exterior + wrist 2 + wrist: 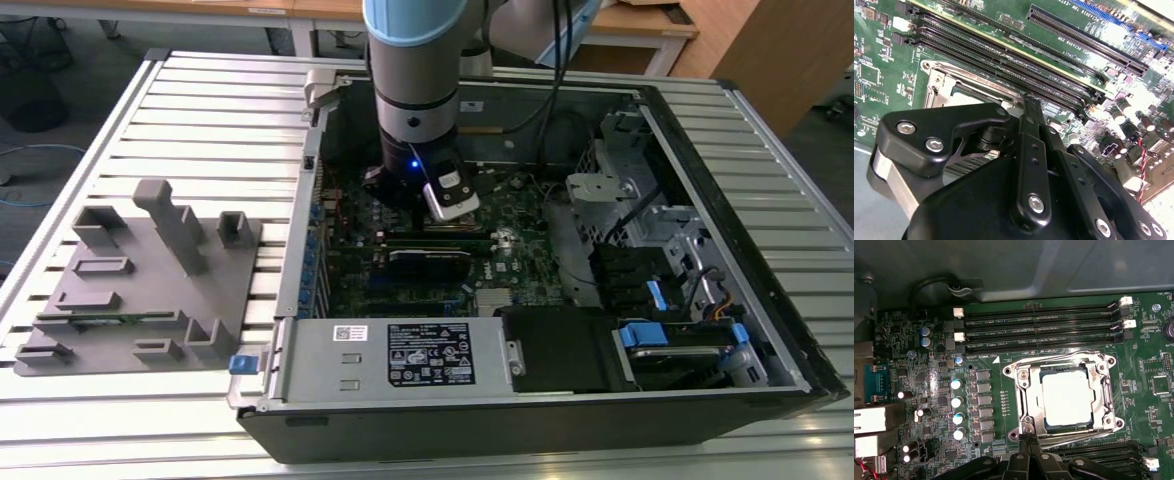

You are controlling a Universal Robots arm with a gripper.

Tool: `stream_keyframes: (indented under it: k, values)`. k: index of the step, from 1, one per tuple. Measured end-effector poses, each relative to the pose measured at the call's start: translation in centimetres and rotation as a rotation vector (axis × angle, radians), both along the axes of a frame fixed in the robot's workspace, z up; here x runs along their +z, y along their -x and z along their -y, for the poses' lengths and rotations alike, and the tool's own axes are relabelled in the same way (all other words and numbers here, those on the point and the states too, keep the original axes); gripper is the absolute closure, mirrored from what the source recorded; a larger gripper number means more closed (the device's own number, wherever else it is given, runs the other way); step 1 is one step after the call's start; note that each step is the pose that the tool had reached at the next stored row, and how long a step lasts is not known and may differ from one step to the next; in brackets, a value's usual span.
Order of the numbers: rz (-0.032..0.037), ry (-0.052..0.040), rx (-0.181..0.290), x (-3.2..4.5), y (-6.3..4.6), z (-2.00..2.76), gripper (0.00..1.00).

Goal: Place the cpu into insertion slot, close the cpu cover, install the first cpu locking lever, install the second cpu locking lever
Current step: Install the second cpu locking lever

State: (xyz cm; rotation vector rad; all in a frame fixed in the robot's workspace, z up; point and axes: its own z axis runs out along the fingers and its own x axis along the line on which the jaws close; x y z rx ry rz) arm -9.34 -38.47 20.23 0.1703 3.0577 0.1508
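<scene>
The cpu (pixel 1066 399), a bright silver square, lies in the insertion slot (pixel 1030 390) on the green board. The cpu cover (pixel 1104 390), a silvery frame, lies flat around it. A thin wire lever (pixel 1054 359) runs along one side of the frame, and a second lever (pixel 1084 439) runs along the opposite side. My gripper (pixel 1030 441) has its black fingers together, with the tips at the socket corner by the end of that second lever. I cannot tell whether they touch it. The second wrist view has the gripper (pixel 1029 100) over the socket's edge (pixel 941 82). In the exterior view the gripper (pixel 443 222) is low inside the open computer case.
Long black memory slots (pixel 1039 330) run beside the socket, and a row of capacitors (pixel 956 400) stands on its other side. A labelled grey power-supply box (pixel 400 355) fills the case's near side. Drive bays (pixel 667 300) stand at the exterior view's right, a grey fixture (pixel 134 290) at its left.
</scene>
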Motion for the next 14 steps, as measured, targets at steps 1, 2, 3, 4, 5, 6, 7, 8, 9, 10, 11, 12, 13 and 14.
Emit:
stream_keyframes:
  k: [1, 2, 3, 4, 5, 6, 7, 8, 9, 10, 11, 12, 13, 14]
  values:
    - [0.0, 0.0, 0.0, 0.0, 0.0, 0.0, 0.89]
    - [0.0, 0.0, 0.0, -0.01, 0.0, -0.01, 0.89]
    - [0.0, -0.0001, 0.0, -0.05, 0.0, -0.01, 0.89]
    - [0.0001, -0.0001, 0.0, -0.11, 0.0, -0.02, 0.89]
    - [0.0001, 0.0, 0.0, -0.17, 0.01, -0.01, 0.89]
    - [0.0001, 0.0001, 0.0, -0.25, 0.02, -0.01, 0.89]
    - [-0.0002, 0.0005, 0.0, -0.3, 0.04, 0.0, 0.89]
    - [-0.0003, 0.0007, 0.0, -0.34, 0.05, 0.0, 0.89]
    - [-0.0004, 0.0008, 0.0, -0.37, 0.06, 0.01, 0.89]
    - [-0.0004, 0.0007, 0.0, -0.39, 0.06, 0.0, 0.89]
    - [-0.0003, 0.0002, 0.0, -0.41, 0.05, -0.01, 0.89]
    - [-0.0001, -0.001, 0.0, -0.43, 0.05, -0.02, 0.89]
    - [0.0, -0.0028, 0.0, -0.44, 0.06, -0.03, 0.89]
    - [0.0008, -0.0058, 0.0, -0.48, 0.06, -0.06, 0.89]
